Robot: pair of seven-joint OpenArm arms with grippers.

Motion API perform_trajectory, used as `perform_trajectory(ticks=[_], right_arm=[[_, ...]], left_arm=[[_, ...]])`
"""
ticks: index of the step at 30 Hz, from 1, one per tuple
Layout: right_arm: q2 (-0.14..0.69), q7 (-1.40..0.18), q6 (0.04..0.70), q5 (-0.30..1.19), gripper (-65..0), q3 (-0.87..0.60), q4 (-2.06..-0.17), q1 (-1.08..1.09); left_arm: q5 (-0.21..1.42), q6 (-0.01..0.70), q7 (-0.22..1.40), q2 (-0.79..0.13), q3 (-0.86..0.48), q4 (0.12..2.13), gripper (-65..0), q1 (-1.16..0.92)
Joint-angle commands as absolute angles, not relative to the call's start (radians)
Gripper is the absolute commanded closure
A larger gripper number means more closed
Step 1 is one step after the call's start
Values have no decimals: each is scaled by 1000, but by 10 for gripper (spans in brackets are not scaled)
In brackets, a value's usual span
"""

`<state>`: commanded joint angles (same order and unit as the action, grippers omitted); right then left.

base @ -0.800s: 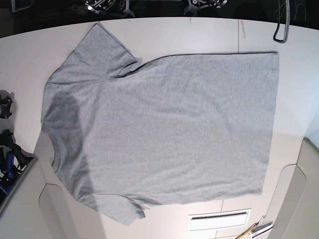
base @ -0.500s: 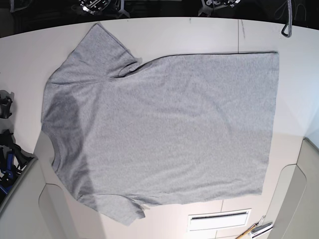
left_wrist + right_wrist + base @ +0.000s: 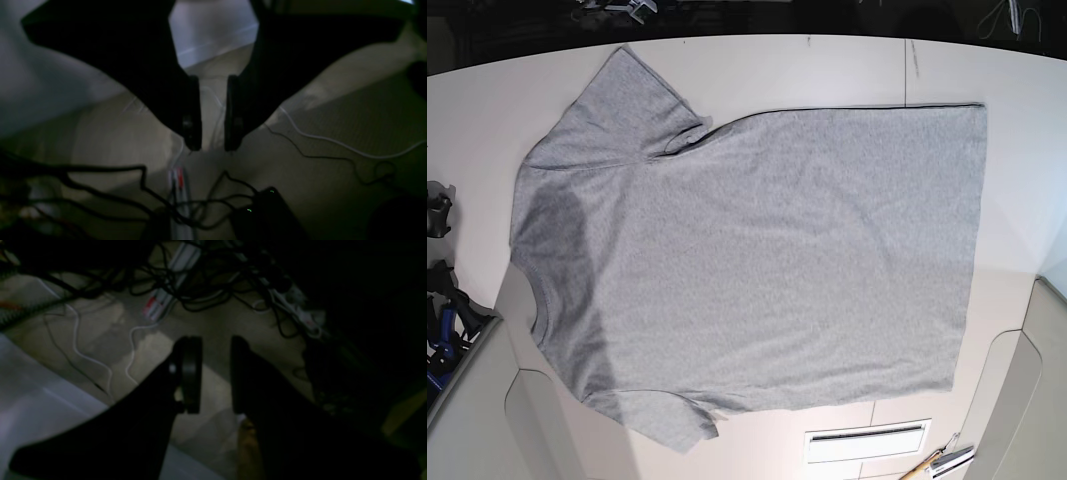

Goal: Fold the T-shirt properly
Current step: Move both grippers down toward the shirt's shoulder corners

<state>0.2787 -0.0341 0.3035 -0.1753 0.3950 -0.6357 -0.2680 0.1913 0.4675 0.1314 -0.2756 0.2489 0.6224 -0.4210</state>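
Note:
The light grey T-shirt [image 3: 757, 260] lies spread flat on the white table [image 3: 1022, 200] in the base view, plain side up, with the neck at the left and the hem at the right. One sleeve points to the far left corner and the other to the near left. No lettering shows. Neither gripper reaches over the shirt in the base view. My left gripper [image 3: 213, 146] hangs over a dim floor with a narrow gap between its fingers and nothing in it. My right gripper [image 3: 216, 340] does the same.
Dark gear [image 3: 439, 300] stands at the table's left edge. A white slotted panel [image 3: 867, 440] and a small tool [image 3: 939, 462] lie near the front edge. Below the grippers are tangled cables [image 3: 200, 280], a power strip [image 3: 305, 318] and a black box [image 3: 267, 213].
The arm parts and the dark cable loop at the far edge of the table have drawn back almost out of the base view. The T-shirt has not moved.

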Motion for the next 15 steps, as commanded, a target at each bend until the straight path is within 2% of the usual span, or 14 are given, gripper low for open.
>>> perform_trajectory(ticks=[2, 4, 7, 10, 15], right_arm=[[311, -75, 303, -134, -152, 395, -713, -313], [350, -108, 307, -103, -152, 395, -802, -362], [416, -110, 364, -46, -152, 395, -952, -446], [482, -118, 381, 18, -152, 377, -1113, -544], [555, -207, 458, 149, -152, 231, -1389, -703]], left_arm=[[220, 565, 137, -286, 177, 675, -163, -464], [248, 609, 161, -285, 102, 736, -163, -512], [326, 619, 189, -285, 6, 833, -163, -587], [340, 619, 192, -286, -71, 948, -164, -670], [359, 625, 208, -286, -200, 1184, -164, -831]])
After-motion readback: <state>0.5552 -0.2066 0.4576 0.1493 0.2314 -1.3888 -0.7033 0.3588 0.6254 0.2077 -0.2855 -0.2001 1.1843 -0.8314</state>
